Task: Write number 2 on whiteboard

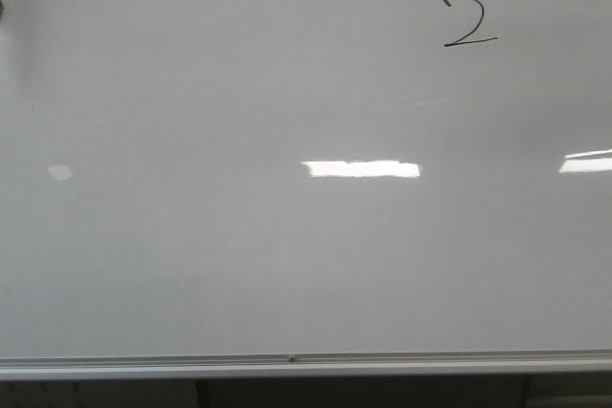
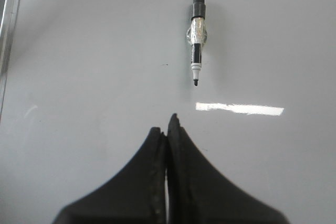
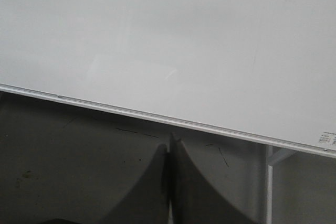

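Missing from front view (marker (image 2: 197, 38))

The whiteboard (image 1: 191, 265) runs past the front view's edges; a small label (image 3: 326, 139) by its rail is unreadable.

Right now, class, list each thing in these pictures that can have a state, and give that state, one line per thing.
whiteboard: lying flat, glossy, one digit written on it.
number 2: fully drawn, black, far right part of the board.
marker: uncapped, lying loose on the board, nothing gripping it.
left gripper: shut, empty.
right gripper: shut, empty, past the board's edge rail.
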